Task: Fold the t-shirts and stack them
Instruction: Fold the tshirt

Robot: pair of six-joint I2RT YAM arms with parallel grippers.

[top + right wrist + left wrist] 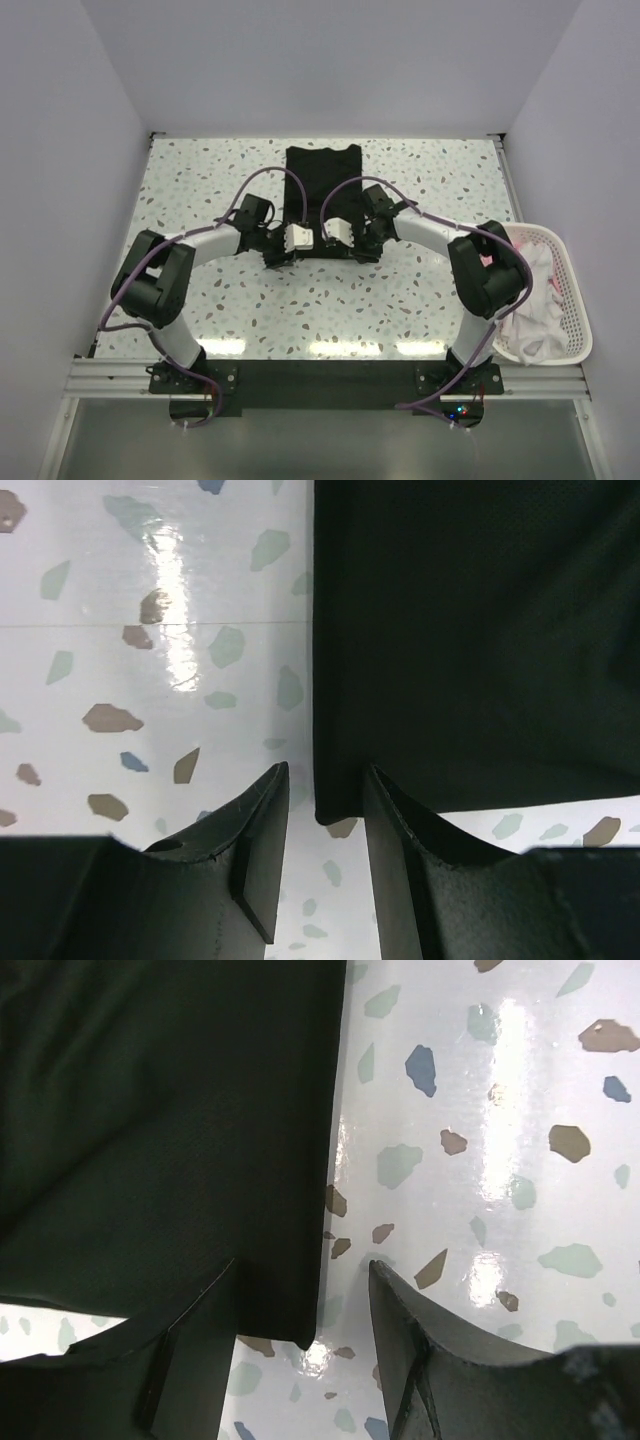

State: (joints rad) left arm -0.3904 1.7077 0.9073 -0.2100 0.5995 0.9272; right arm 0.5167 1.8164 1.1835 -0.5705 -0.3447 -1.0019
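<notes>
From above, the black t-shirt (323,185) lies folded into a long narrow strip down the middle of the speckled table (200,180). Both arms reach in to its near end, the left gripper (285,252) at one corner and the right gripper (356,248) at the other. Off to the right sits a white basket (572,290) with the white and pink t-shirts (530,300) heaped inside. In the left wrist view, the left gripper (303,1265) stands wide open around the shirt's (160,1110) corner, with bare table between the cloth edge and one finger (430,1360); nothing is pinched. In the right wrist view, the right gripper (326,770) is narrower but still apart. The shirt's (470,630) corner sits between its jaws, and a sliver of table shows beside one finger (250,850).
</notes>
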